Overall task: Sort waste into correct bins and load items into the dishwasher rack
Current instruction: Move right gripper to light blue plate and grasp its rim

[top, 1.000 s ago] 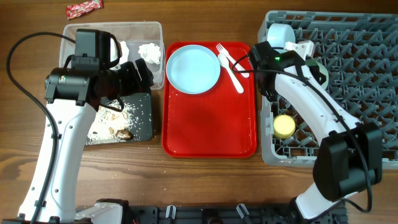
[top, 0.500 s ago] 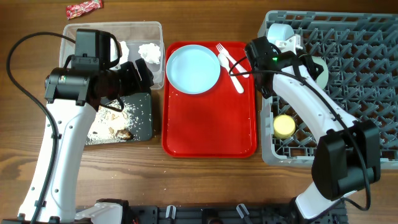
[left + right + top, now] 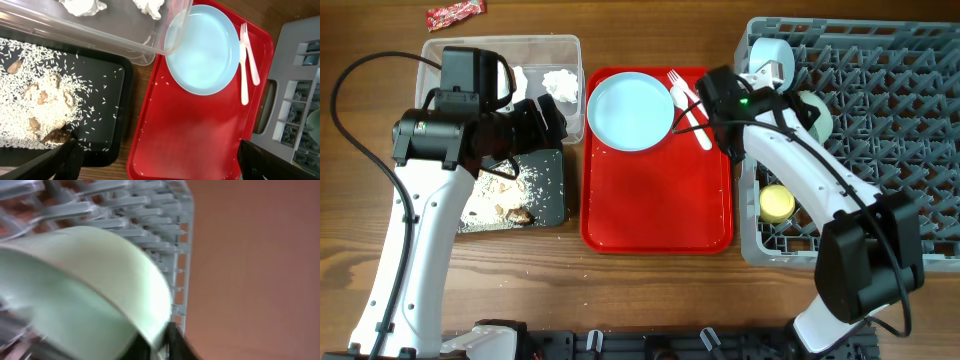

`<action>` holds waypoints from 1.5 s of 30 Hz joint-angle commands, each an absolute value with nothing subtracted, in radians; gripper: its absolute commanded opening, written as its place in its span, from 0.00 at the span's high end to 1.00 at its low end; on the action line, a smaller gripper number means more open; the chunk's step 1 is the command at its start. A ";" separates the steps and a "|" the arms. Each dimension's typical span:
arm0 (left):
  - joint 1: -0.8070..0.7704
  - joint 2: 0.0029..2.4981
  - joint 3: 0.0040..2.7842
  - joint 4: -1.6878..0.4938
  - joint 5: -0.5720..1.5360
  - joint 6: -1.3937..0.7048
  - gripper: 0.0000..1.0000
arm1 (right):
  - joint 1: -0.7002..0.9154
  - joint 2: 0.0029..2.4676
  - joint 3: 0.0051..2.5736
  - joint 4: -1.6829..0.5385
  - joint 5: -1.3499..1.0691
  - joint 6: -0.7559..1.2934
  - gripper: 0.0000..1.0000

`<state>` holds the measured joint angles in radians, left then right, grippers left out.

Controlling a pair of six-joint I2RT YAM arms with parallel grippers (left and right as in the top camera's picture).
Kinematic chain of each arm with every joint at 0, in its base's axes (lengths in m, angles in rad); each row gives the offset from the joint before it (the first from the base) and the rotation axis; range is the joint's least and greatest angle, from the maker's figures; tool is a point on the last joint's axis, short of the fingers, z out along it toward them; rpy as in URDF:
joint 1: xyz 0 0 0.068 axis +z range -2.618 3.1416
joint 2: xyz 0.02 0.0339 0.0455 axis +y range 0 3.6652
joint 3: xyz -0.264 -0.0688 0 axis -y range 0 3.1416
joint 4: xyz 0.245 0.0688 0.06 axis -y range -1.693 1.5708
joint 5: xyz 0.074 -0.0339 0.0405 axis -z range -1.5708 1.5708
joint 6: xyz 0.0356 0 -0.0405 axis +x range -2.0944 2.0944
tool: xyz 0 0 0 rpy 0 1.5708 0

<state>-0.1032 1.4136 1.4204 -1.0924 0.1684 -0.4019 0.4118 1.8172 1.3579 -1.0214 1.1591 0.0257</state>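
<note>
My right gripper (image 3: 798, 108) is opening at the rim of the mint-green bowl (image 3: 817, 116), letting go of it as it stands tilted in the left part of the grey dishwasher rack (image 3: 900, 150). In the right wrist view the bowl (image 3: 85, 280) fills the frame, with its rim between my fingers (image 3: 165, 340). A pale blue bowl (image 3: 770, 58) and a yellow cup (image 3: 777, 203) sit in the rack. The pale blue plate (image 3: 631, 110), a white fork and a white spoon (image 3: 692, 110) lie on the red tray (image 3: 655, 200). My left gripper (image 3: 160, 160) is open and empty above the black tray (image 3: 548, 195).
The clear tub (image 3: 535, 45) holds white tissues (image 3: 560, 84). The black tray holds rice and brown scraps (image 3: 500, 195). A red snack wrapper (image 3: 455, 13) lies on the table behind the tub. The left arm covers part of both bins.
My right arm has shifted left toward the red tray, carrying the mint-green bowl slightly left with it. The left arm has not moved.
</note>
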 commanded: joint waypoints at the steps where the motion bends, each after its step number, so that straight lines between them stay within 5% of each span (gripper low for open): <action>1: -0.098 1.410 1.431 -1.090 0.163 -0.397 0.00 | 0.454 1.852 1.359 -1.024 1.026 0.022 0.76; 9: -0.098 1.410 1.431 -1.090 0.163 -0.397 0.00 | 0.548 1.851 1.361 -1.061 0.999 0.010 0.71; 16: -0.098 1.410 1.431 -1.090 0.163 -0.397 0.00 | 0.576 1.845 1.385 -1.055 0.980 0.003 0.29; 24: -0.098 1.410 1.431 -1.090 0.163 -0.397 0.00 | 0.544 1.774 1.550 -0.988 0.764 0.001 0.01; 28: -0.098 1.410 1.431 -1.090 0.163 -0.397 0.00 | 0.526 1.750 1.576 -0.839 0.333 0.003 0.12; 33: -0.098 1.410 1.431 -1.090 0.163 -0.397 0.00 | 0.526 1.776 1.542 -0.679 -0.111 0.085 0.12; 43: -0.098 1.410 1.431 -1.090 0.163 -0.397 0.00 | 0.526 1.929 1.461 -0.522 -0.114 0.528 0.12; 45: -0.098 1.410 1.431 -1.090 0.163 -0.397 0.00 | 0.526 1.962 1.461 -0.517 -0.112 0.573 0.24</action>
<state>-0.1032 1.4136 1.4204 -1.0927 0.1684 -0.4019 0.5255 1.8950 1.4738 -0.5301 -0.0753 0.4149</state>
